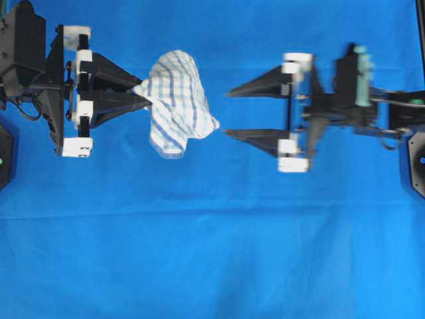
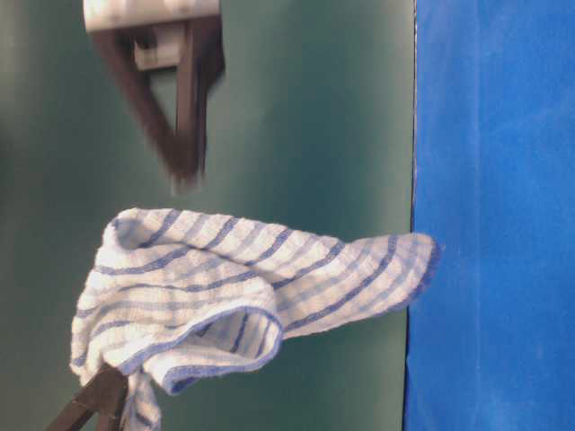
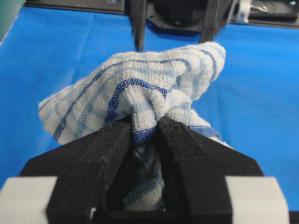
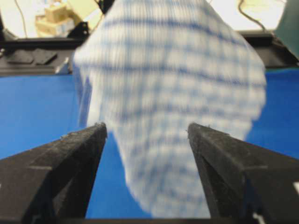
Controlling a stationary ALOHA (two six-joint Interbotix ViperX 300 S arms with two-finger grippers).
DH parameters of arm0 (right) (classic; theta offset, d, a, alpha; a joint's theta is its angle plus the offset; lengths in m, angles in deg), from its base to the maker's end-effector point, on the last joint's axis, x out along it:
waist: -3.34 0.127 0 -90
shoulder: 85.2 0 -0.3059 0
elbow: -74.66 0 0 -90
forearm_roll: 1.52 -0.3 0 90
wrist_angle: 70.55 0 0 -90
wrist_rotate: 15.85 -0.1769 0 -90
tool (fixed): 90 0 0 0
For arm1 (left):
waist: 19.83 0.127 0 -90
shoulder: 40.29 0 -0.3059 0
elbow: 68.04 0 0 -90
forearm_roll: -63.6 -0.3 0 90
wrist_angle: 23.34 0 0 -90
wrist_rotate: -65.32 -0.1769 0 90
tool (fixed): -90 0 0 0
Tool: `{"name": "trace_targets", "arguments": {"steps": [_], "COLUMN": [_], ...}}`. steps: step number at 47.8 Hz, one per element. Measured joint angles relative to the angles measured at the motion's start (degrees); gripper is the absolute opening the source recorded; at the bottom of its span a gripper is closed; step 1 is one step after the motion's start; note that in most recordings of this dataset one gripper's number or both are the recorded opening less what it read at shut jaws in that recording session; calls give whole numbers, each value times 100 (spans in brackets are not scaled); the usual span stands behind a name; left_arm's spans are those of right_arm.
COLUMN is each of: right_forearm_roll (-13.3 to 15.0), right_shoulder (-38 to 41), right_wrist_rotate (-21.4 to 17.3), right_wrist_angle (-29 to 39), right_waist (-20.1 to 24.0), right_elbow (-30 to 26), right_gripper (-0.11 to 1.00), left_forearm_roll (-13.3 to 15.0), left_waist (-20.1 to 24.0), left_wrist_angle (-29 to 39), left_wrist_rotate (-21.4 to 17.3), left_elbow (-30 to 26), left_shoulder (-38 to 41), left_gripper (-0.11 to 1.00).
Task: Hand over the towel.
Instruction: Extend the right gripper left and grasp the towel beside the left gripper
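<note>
The towel (image 1: pixel 178 101) is a white cloth with blue check stripes, held up in the air above the blue table cloth. My left gripper (image 1: pixel 147 100) is shut on its left edge; the pinch shows in the left wrist view (image 3: pixel 144 129), with the towel (image 3: pixel 140 88) bunched ahead of the jaws. My right gripper (image 1: pixel 226 113) is open and empty, just right of the towel, pointing at it. In the right wrist view the towel (image 4: pixel 173 93) hangs blurred right in front of the open gripper (image 4: pixel 147 128). The table-level view shows the towel (image 2: pixel 234 287) hanging.
The blue table cloth (image 1: pixel 212 252) covers the whole work surface. Black arm bases stand at the far left (image 1: pixel 23 60) and far right (image 1: pixel 415 159) edges.
</note>
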Motion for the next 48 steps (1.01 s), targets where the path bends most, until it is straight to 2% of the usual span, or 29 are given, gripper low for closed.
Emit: {"name": "trace_targets", "arguments": {"steps": [6,17,30,34,42,48], "right_forearm_roll": [9,9,-9,-9,-18,-26], "right_shoulder": [527,1125,1292,1292,1292,1292], "right_wrist_rotate": [9,26,18,18,18,0], "right_wrist_angle": [18,211,396,413,422,448], "right_waist": [26,35,35,35,35,44], "right_elbow": [-562,-1257,-1512,-1512,-1512,-1512], "right_gripper": [72,72,70,59,15,12], "left_forearm_roll": [0,0,0,0,-9,0], "left_waist": [0,0,-62,-62,-70,-70], "left_wrist_angle": [-44,-62,-70,-70,-70,-70], "left_wrist_rotate": [0,9,-9,-35,-44,-53], "left_elbow": [0,44,88,88,88,88], "left_shoulder": [9,9,9,0,79,123], "left_gripper": [13,13,13,13,13,13]}}
